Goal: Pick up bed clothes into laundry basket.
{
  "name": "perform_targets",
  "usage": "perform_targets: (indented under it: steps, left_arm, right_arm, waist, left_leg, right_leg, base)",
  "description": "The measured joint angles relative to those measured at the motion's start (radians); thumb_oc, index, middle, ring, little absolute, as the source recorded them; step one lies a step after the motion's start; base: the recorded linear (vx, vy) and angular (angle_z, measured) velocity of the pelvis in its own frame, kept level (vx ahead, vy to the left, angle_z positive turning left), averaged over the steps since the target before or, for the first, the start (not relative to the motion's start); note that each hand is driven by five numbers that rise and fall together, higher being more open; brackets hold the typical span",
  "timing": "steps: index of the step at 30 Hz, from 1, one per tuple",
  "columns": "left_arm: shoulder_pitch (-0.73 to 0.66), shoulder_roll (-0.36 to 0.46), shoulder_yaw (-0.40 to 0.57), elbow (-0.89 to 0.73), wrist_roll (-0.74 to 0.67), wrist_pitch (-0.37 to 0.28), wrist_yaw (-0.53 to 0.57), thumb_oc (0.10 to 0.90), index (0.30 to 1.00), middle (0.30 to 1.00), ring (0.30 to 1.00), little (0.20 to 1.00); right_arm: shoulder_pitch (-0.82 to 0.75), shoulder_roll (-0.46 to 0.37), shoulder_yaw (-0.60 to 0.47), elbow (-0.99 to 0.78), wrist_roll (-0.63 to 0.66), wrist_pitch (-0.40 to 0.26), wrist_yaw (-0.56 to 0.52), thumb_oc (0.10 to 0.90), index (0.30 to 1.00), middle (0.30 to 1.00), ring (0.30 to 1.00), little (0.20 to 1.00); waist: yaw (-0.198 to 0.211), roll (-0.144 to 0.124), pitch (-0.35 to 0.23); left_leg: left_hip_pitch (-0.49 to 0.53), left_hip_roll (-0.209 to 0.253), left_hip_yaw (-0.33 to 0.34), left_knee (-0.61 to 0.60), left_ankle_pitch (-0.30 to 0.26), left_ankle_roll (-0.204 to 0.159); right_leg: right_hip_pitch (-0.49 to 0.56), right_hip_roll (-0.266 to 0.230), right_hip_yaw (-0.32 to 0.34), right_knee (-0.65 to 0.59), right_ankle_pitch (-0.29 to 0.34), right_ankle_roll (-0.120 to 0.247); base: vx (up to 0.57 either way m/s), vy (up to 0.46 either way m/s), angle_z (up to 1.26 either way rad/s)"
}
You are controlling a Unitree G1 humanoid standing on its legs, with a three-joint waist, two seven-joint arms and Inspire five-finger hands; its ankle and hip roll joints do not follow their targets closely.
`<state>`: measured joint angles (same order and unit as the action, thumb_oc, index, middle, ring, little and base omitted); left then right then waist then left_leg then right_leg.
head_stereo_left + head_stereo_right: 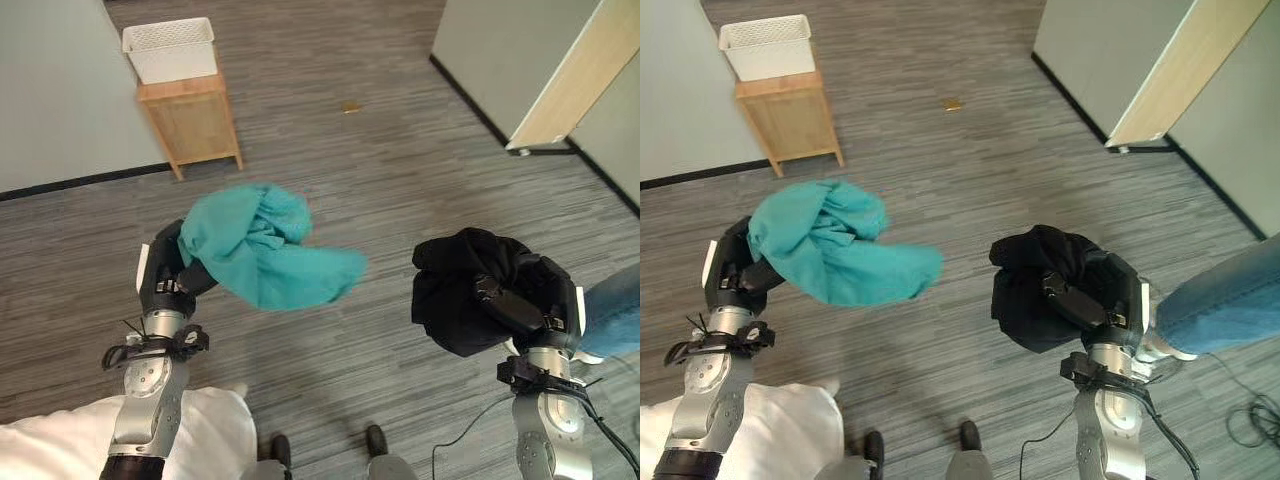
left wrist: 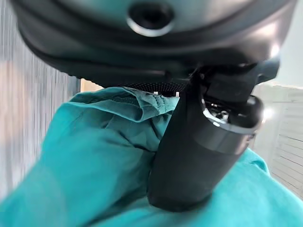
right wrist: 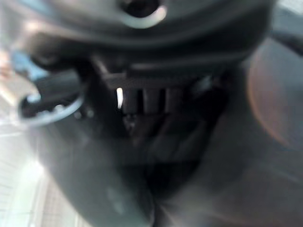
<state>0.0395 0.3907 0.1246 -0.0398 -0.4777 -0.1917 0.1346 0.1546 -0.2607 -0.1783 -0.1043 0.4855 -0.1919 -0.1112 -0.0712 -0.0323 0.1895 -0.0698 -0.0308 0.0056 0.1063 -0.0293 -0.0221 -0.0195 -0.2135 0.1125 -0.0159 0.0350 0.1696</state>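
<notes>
My left hand [image 1: 168,275] is shut on a bunched teal garment [image 1: 265,245] held above the floor; its thumb [image 2: 199,146] presses into the teal cloth [image 2: 94,165] in the left wrist view. At the right, my right hand [image 1: 525,305] is curled round a bundled black garment [image 1: 455,290], also held up in the air. A white laundry basket [image 1: 170,48] stands on a small wooden cabinet [image 1: 192,122] by the far wall on the left. White bedding [image 1: 215,430] lies at the lower left.
Grey wood-look floor [image 1: 350,180] spreads between me and the cabinet. A person's jeans-clad leg [image 1: 1225,300] stands close at the right. A pale door [image 1: 570,75] and grey wall close off the far right. A small brown scrap [image 1: 351,107] lies on the floor.
</notes>
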Motion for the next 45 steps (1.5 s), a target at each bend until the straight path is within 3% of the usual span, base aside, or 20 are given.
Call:
perform_targets:
  steps: [3,6,8,10,13,16,19,23,35,38,40,41,42,43,44,45]
  left_arm:
    - [0.029,-0.027,0.045,0.004,0.009,-0.005,0.019,0.4,0.3,0.3,0.3,0.3]
    - [0.043,-0.062,0.031,0.047,0.007,-0.006,0.025,0.4,0.3,0.3,0.3,0.3]
    - [0.083,-0.089,-0.007,0.076,0.008,0.001,-0.01,0.4,0.3,0.3,0.3,0.3]
    - [0.046,-0.065,-0.055,0.117,0.014,0.02,-0.023,0.4,0.3,0.3,0.3,0.3]
    - [0.019,-0.021,-0.15,0.15,0.057,0.05,-0.064,0.4,0.3,0.3,0.3,0.3]
    - [0.012,-0.018,-0.181,0.15,0.07,0.052,-0.083,0.4,0.3,0.3,0.3,0.3]
    - [-0.006,-0.017,-0.179,0.15,0.087,0.052,-0.08,0.4,0.3,0.3,0.3,0.3]
    - [-0.026,-0.017,-0.143,0.137,0.086,0.05,-0.073,0.4,0.3,0.3,0.3,0.3]
    - [0.057,-0.023,-0.008,0.135,0.086,0.048,-0.028,0.4,0.3,0.3,0.3,0.3]
    - [0.091,-0.027,0.011,0.142,0.083,0.047,-0.011,0.4,0.3,0.3,0.3,0.3]
    - [0.096,-0.027,0.003,0.149,0.083,0.047,-0.017,0.4,0.3,0.3,0.3,0.3]
    - [0.096,-0.027,-0.002,0.15,0.083,0.047,-0.021,0.4,0.3,0.3,0.3,0.3]
    - [0.095,-0.025,-0.006,0.15,0.082,0.047,-0.022,0.4,0.3,0.3,0.3,0.3]
    - [0.097,-0.021,-0.011,0.15,0.076,0.049,-0.023,0.4,0.3,0.3,0.3,0.3]
    - [0.099,-0.018,-0.015,0.149,0.068,0.049,-0.032,0.4,0.3,0.3,0.3,0.3]
    - [0.098,-0.012,-0.015,0.149,0.064,0.049,-0.036,0.4,0.3,0.3,0.3,0.3]
  right_arm:
    - [-0.013,-0.008,0.017,0.022,-0.003,0.007,0.006,0.4,0.3,0.3,0.3,0.3]
    - [-0.035,-0.015,0.015,0.022,-0.045,0.008,0.019,0.4,0.3,0.3,0.3,0.3]
    - [-0.063,-0.036,0.013,0.022,-0.05,0.008,0.019,0.4,0.3,0.3,0.3,0.3]
    - [-0.066,-0.03,0.017,0.118,0.036,-0.007,0.038,0.4,0.3,0.3,0.3,0.3]
    - [-0.058,-0.028,0.052,0.288,0.076,0.044,0.041,0.4,0.3,0.3,0.3,0.3]
    - [-0.011,-0.022,0.077,0.338,0.083,0.093,0.041,0.4,0.3,0.3,0.3,0.3]
    - [0.01,-0.032,0.087,0.338,0.081,0.103,0.041,0.4,0.3,0.3,0.3,0.3]
    - [-0.049,-0.107,0.096,0.322,0.055,0.106,0.039,0.4,0.3,0.3,0.3,0.3]
    - [-0.175,-0.122,0.183,0.202,0.038,0.095,0.077,0.4,0.3,0.3,0.3,0.3]
    - [-0.177,-0.116,0.188,0.207,0.025,0.095,0.085,0.4,0.3,0.3,0.3,0.3]
    - [-0.177,-0.113,0.187,0.207,0.005,0.095,0.084,0.4,0.3,0.3,0.3,0.3]
    - [-0.172,-0.113,0.188,0.206,0.003,0.095,0.084,0.4,0.3,0.3,0.3,0.3]
    - [-0.17,-0.109,0.19,0.204,-0.001,0.095,0.086,0.4,0.3,0.3,0.3,0.3]
    - [-0.159,-0.102,0.189,0.204,-0.002,0.095,0.084,0.4,0.3,0.3,0.3,0.3]
    - [-0.153,-0.101,0.189,0.203,-0.004,0.096,0.086,0.4,0.3,0.3,0.3,0.3]
    - [-0.151,-0.101,0.188,0.202,-0.005,0.096,0.085,0.4,0.3,0.3,0.3,0.3]
  waist:
    - [0.014,0.024,-0.008]
    - [0.028,0.026,-0.009]
    - [0.02,0.029,-0.01]
    - [0.04,0.029,-0.011]
    - [0.054,0.047,-0.029]
    - [0.054,0.065,-0.038]
    - [0.053,0.069,-0.04]
    - [0.058,0.07,-0.041]
    - [0.173,0.07,-0.041]
    - [0.195,0.074,-0.03]
    - [0.193,0.082,0.014]
    - [0.185,0.079,0.027]
    - [0.169,0.071,0.052]
    - [0.148,0.066,0.06]
    - [0.14,0.061,0.059]
    - [0.138,0.056,0.062]
  left_leg:
    - [0.042,0.017,-0.005,-0.071,0.027,-0.016]
    - [0.081,0.037,-0.004,-0.116,0.04,-0.026]
    - [0.095,0.05,-0.007,-0.148,0.057,-0.032]
    - [0.124,0.06,-0.001,-0.159,0.061,-0.033]
    - [0.148,0.061,0.008,-0.19,0.069,-0.033]
    - [0.148,0.061,0.002,-0.193,0.072,-0.032]
    - [0.146,0.064,-0.006,-0.193,0.073,-0.033]
    - [0.148,0.067,-0.025,-0.193,0.077,-0.037]
    - [0.136,0.06,-0.051,-0.192,0.082,-0.036]
    - [0.125,0.056,-0.053,-0.177,0.077,-0.026]
    - [0.121,0.047,-0.048,-0.14,0.06,-0.003]
    - [0.123,0.045,-0.059,-0.131,0.036,0.021]
    - [0.13,0.028,-0.069,-0.126,0.035,0.03]
    - [0.123,0.02,-0.078,-0.122,0.031,0.031]
    - [0.114,0.015,-0.074,-0.123,0.04,0.045]
    - [0.109,0.012,-0.074,-0.123,0.033,0.034]
  right_leg:
    - [0.014,0.025,-0.004,-0.012,0.0,0.0]
    - [0.036,0.046,-0.006,-0.025,-0.002,-0.004]
    - [0.044,0.056,-0.012,-0.039,0.001,-0.01]
    - [0.065,0.056,-0.032,-0.041,0.001,-0.009]
    - [0.074,0.055,-0.037,-0.042,-0.005,-0.01]
    - [0.079,0.054,-0.043,-0.053,-0.002,-0.012]
    - [0.089,0.057,-0.054,-0.064,0.001,-0.014]
    - [0.107,0.059,-0.079,-0.074,0.006,-0.016]
    - [0.109,0.056,-0.107,-0.072,0.003,-0.015]
    - [0.038,0.054,-0.108,0.06,-0.045,-0.01]
    - [-0.078,0.049,-0.107,0.313,-0.073,0.015]
    - [-0.11,0.041,-0.102,0.385,-0.079,0.023]
    - [-0.186,0.023,-0.078,0.533,-0.093,0.031]
    - [-0.226,0.01,-0.065,0.572,-0.122,0.022]
    - [-0.243,-0.004,-0.082,0.519,-0.119,0.014]
    - [-0.273,-0.017,-0.083,0.493,-0.119,0.015]
  base:
    - [0.08,0.075,-0.01]
    - [0.05,0.048,-0.06]
    - [0.0,0.0,0.0]
    - [0.0,0.0,0.0]
    - [0.01,0.003,-0.02]
    - [0.01,0.004,0.02]
    - [0.02,-0.001,0.09]
    - [0.02,0.008,0.15]
    - [0.01,0.019,0.07]
    - [0.01,0.098,-0.01]
    - [0.08,0.046,-0.1]
    - [0.25,-0.061,0.02]
    - [0.22,-0.07,0.21]
    - [0.34,-0.141,0.29]
    - [0.41,-0.252,0.22]
    - [0.53,-0.329,0.08]
